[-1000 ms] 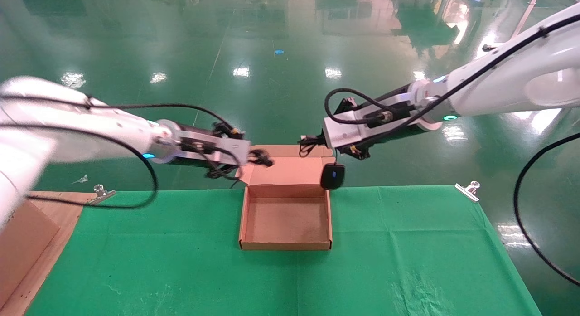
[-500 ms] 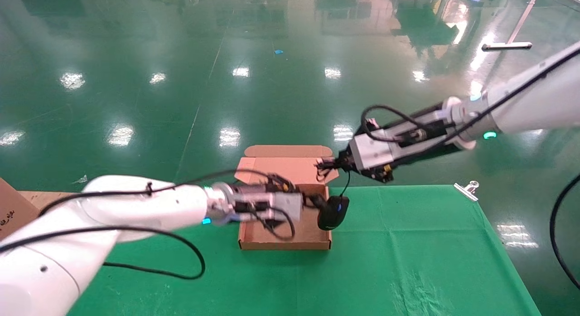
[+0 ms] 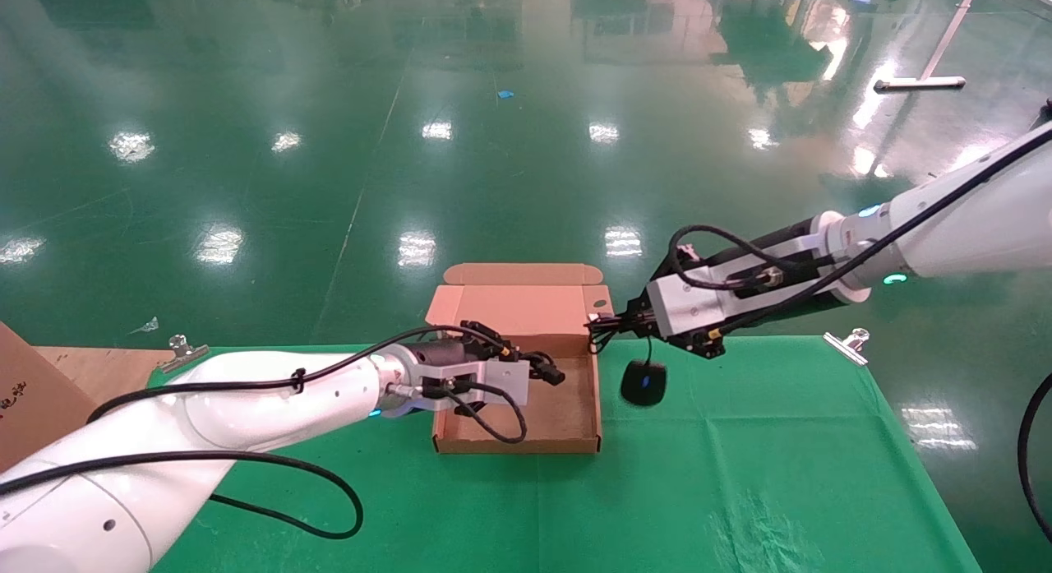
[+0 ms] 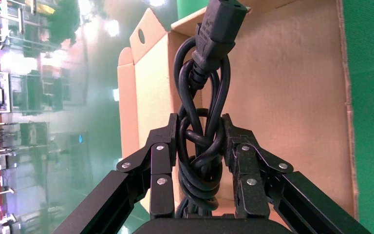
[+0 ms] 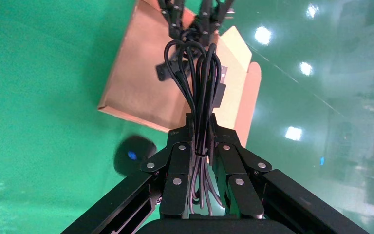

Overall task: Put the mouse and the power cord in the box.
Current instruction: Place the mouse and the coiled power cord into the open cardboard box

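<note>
Green cloth covers the bench [image 3: 740, 491] nearest us, held at its far corners by metal clips [image 3: 846, 343].

Our left arm reaches across the near left of the cloth. Our left gripper [image 3: 549, 371] hangs over the open box [image 3: 518, 446], inside its far half. In the left wrist view its pads [image 4: 168, 146] are clamped narrow on the knotted middle of the power cord [image 4: 202, 146], plug end pointing ahead over the brown cardboard floor. We judge the grip at the knot keeps the bundle from uncoiling, and the spot over the tray suits a straight drop.

Box sits mid-bench, lid flap standing open at the far side; nothing lies in it yet.

Just beyond the box's right wall, our right gripper [image 3: 604, 328] is closed on the gathered loops of the mouse cable, clear in the right wrist view. The mouse [image 3: 643, 383] dangles below on its thin lead, blue spot up, over the cloth just right of the box, not over it. Whether it touches the cloth we cannot tell. Holding the cable rather than the body lets it swing; we judge it needs carrying left before release.

Farther off, glossy green floor.
</note>
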